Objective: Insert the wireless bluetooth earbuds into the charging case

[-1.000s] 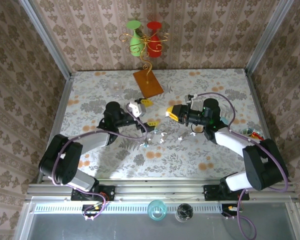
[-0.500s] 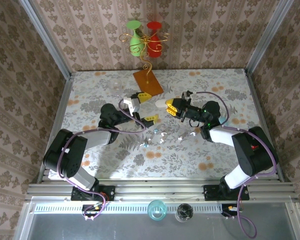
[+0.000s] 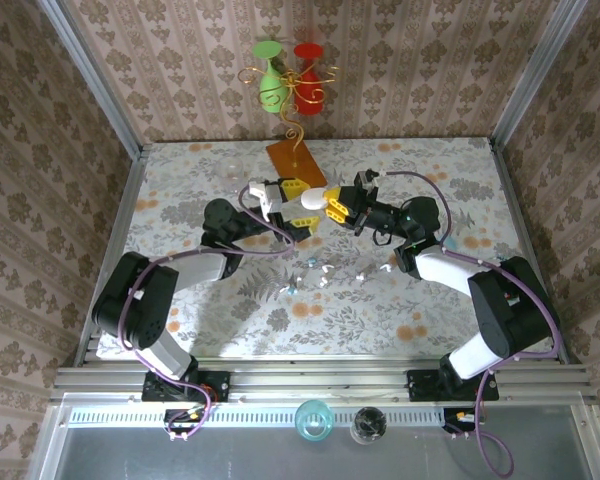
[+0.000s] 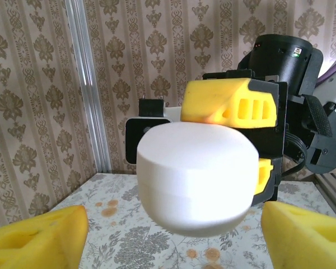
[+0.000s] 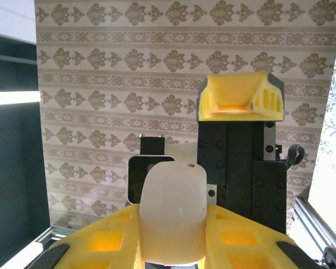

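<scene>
Over the bench (image 3: 180, 190), toward its far edge, the right pincer (image 3: 332, 206) clamps the white charging case (image 3: 311, 200) aloft, between the spread fingers of the empty left pincer (image 3: 292, 203). The earbuds (image 3: 325, 268) lie scattered mid-bench. This looks like a handover or lid-opening; next, the left pincer must close squarely on the case.

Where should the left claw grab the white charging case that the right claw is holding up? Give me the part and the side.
Take its two bare rounded flanks, probably coming straight on. The white charging case hangs in the right claw, pinched top and bottom as the left wrist view shows it. That leaves both flanks free, and the open left claw faces it, spread wide to either side.
</scene>
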Robot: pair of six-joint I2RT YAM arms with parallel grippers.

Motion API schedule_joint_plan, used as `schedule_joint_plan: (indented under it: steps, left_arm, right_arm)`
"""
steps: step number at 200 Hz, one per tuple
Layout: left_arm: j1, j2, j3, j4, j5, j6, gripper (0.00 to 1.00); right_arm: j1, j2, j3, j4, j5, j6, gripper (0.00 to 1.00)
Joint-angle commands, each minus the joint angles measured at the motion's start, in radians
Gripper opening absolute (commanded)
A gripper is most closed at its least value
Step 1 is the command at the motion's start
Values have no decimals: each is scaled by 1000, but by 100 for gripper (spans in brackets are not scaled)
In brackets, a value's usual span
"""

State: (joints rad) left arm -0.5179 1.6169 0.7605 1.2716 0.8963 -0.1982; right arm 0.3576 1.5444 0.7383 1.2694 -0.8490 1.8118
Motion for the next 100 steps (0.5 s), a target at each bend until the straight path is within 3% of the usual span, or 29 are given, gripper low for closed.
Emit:
schedule_joint_plan:
  steps: [1, 100]
  left_arm:
    - [-11, 0, 38, 35, 37, -28, 73]
    - [-14, 12, 52, 34, 69, -57, 48]
  right_arm:
    - [4, -24, 30, 41, 19, 12, 15]
    - [10, -6, 26, 42, 15, 8, 15]
